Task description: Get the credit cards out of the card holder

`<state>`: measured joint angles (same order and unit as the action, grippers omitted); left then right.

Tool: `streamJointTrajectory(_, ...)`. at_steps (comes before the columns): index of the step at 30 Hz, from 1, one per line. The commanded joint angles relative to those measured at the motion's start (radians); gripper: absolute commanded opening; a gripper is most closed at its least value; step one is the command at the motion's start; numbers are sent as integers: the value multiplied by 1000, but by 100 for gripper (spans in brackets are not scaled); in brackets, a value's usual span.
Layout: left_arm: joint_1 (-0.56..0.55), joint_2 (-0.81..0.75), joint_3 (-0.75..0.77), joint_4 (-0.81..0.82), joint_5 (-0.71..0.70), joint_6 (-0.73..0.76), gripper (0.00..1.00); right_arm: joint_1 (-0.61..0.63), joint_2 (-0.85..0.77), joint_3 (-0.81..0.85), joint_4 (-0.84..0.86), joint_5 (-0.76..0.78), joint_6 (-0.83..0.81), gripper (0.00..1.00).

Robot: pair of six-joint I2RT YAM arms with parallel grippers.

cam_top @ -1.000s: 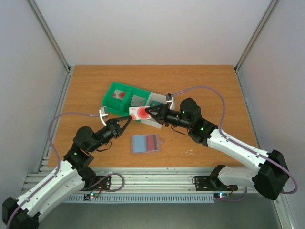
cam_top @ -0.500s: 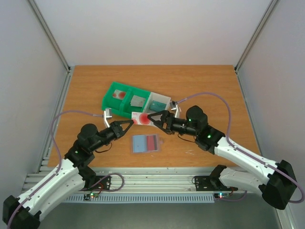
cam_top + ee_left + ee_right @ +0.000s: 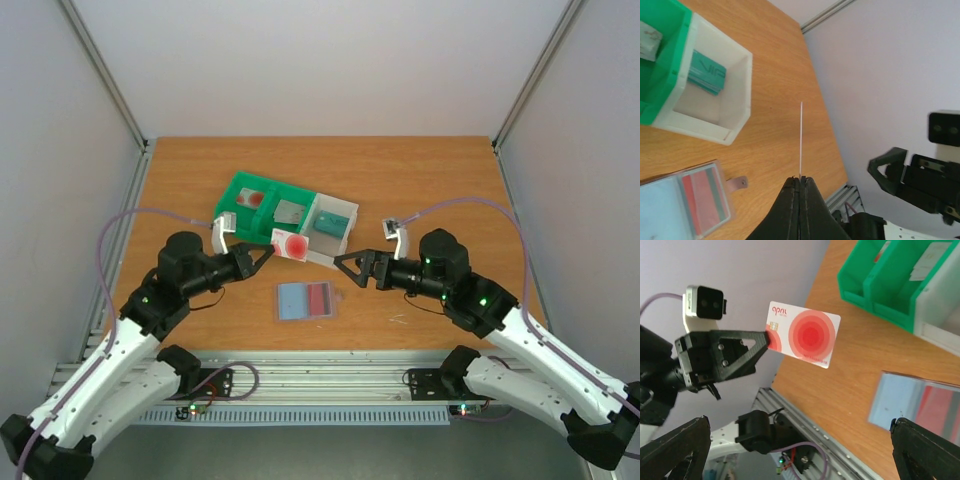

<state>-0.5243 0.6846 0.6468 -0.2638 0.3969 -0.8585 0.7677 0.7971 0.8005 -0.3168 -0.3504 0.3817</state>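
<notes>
White with a red-pink disc printed on it, the thin rectangular plastic card (image 3: 291, 244) is clamped at one short edge between the closed fingers of the left hand (image 3: 268, 250) and held up off the wooden bench (image 3: 430, 170), which the left wrist view confirms by showing it edge-on as a thin pale line rising from the fingertips (image 3: 800, 178). From above, the card sits just in front of the near wall of the green-and-white three-compartment plastic tray (image 3: 228, 200). The right hand (image 3: 345, 272) is released, its two fingers spread wide and holding nothing; it points toward the card from the other side and stands apart from it. The small flat slate-blue card holder (image 3: 304, 300) lies opened flat on the bench between the two arms, nearer the front edge than the tray, with one half plain blue and the other showing a red panel. In the tray, a teal card (image 3: 328, 222) lies in the white end compartment, a pale grey card (image 3: 288, 211) in the middle green one, and a light card with a red patch (image 3: 250, 199) in the far green one.
</notes>
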Motion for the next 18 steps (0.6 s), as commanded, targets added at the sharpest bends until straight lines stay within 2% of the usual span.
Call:
streamJointTrajectory(1,60,86,74,-105,69,114,0,-1,-56,44,-163,85,-134,98)
streamJointTrajectory(9,234,273,208,-164,197,196,0,-1,-107,53,-245,112,-191,99)
streamJointTrajectory(18,454,494,425,-317,224,399,0,-2,-154,40,-266,149,-193,98)
